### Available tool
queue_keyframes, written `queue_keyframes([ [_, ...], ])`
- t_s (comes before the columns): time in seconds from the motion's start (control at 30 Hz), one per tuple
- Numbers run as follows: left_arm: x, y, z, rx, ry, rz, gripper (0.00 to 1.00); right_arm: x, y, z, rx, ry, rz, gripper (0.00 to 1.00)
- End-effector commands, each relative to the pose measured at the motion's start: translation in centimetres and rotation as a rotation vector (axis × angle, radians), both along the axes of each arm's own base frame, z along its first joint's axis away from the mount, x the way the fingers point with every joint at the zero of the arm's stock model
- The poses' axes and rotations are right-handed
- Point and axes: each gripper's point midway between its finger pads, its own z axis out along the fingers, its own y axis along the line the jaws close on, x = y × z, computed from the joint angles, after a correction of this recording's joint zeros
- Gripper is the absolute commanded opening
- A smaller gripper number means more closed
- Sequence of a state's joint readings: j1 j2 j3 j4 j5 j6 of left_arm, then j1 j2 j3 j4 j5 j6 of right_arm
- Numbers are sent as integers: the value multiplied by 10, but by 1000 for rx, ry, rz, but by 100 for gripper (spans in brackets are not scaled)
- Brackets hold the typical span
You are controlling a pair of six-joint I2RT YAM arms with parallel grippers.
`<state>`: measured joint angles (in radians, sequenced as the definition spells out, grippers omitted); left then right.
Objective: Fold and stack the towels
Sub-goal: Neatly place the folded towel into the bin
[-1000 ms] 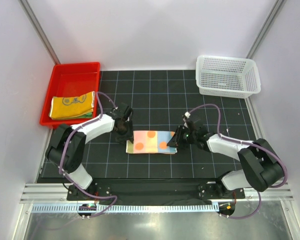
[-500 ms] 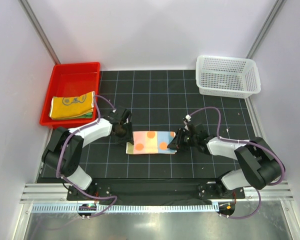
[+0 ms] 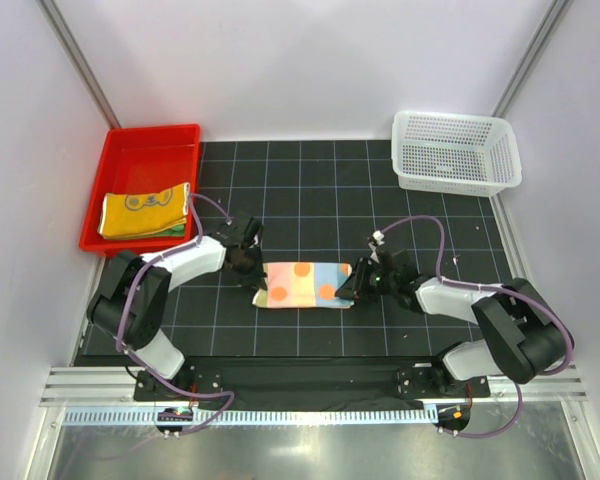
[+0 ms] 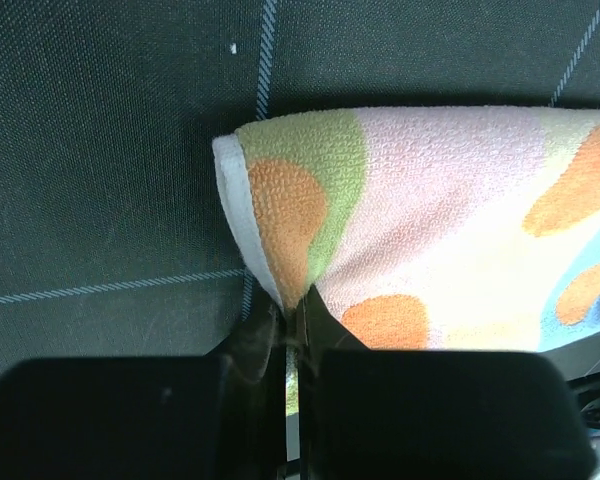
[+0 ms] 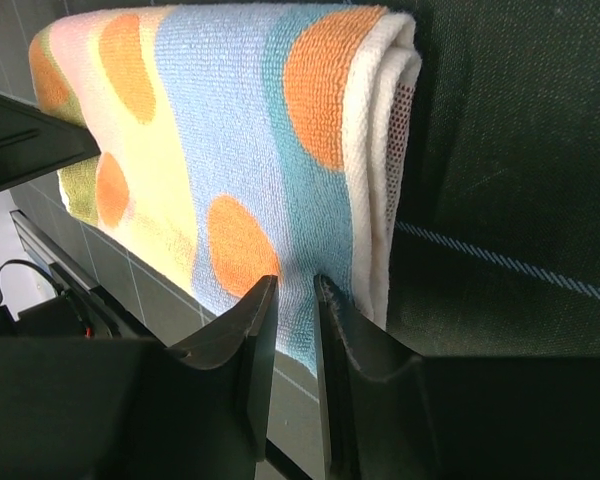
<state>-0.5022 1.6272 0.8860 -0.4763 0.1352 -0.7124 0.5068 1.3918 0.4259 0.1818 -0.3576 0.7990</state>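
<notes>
The orange polka-dot towel point(image 3: 302, 285) lies folded into a long strip on the black mat; it also shows in the left wrist view point(image 4: 450, 210) and the right wrist view point(image 5: 210, 120). My left gripper point(image 3: 250, 268) point(image 4: 298, 305) is shut on the towel's left end, pinching the fold. My right gripper point(image 3: 353, 283) point(image 5: 295, 282) has its jaws nearly closed on the towel's right end. The yellow-orange towel point(image 3: 145, 210) lies folded in the red tray, with a green towel's edge point(image 3: 178, 230) showing under it.
The red tray point(image 3: 150, 133) sits at the mat's back left, just behind my left arm. A white mesh basket point(image 3: 455, 150) stands at the back right. The gridded black mat point(image 3: 310, 190) stretches between them.
Both grippers have sunk slightly lower at the ends of the polka-dot towel. The towel has stayed in place.
</notes>
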Motion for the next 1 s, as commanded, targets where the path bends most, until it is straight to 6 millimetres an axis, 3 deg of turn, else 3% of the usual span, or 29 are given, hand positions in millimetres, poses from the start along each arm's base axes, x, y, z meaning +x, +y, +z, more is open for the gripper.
queue_keyframes([
  [0.0, -14, 7, -21, 54, 76, 7, 0, 0, -1, 8, 5, -28, -3, 29],
  [0.13, -1, 19, 2, 140, 42, 27, 0, 5, 5, 36, 45, -69, 6, 42],
  [0.17, 6, 27, 7, 192, 10, 43, 0, 9, 7, 47, 56, -90, 4, 54],
  [0.23, 17, 33, 24, 234, -21, 51, 0, 10, 6, 66, 68, -127, 6, 67],
  [0.27, 20, 36, 28, 259, -30, 49, 0, 13, 7, 76, 74, -151, 1, 99],
  [0.4, 41, 55, 56, 401, -82, 38, 0, 14, 3, 102, 76, -196, -10, 100],
  [0.47, 61, 55, 77, 430, -137, 40, 0, 14, 1, 115, 73, -230, -7, 100],
  [0.6, 91, 72, 112, 520, -196, 45, 0, 14, -2, 128, 60, -259, -4, 100],
  [0.63, 94, 86, 116, 569, -184, 42, 0, 15, -2, 130, 60, -262, -1, 100],
  [0.7, 109, 94, 128, 592, -194, 46, 0, 16, -1, 135, 62, -273, 9, 100],
  [0.83, 134, 136, 146, 650, -196, 107, 0, 20, -1, 136, 48, -284, 13, 100],
  [0.87, 138, 155, 148, 668, -182, 124, 0, 21, -1, 135, 44, -284, 15, 100],
  [0.93, 148, 174, 156, 686, -187, 149, 0, 24, -2, 129, 28, -273, 17, 100],
  [0.97, 150, 196, 158, 711, -174, 174, 0, 26, -2, 127, 23, -270, 16, 100],
])
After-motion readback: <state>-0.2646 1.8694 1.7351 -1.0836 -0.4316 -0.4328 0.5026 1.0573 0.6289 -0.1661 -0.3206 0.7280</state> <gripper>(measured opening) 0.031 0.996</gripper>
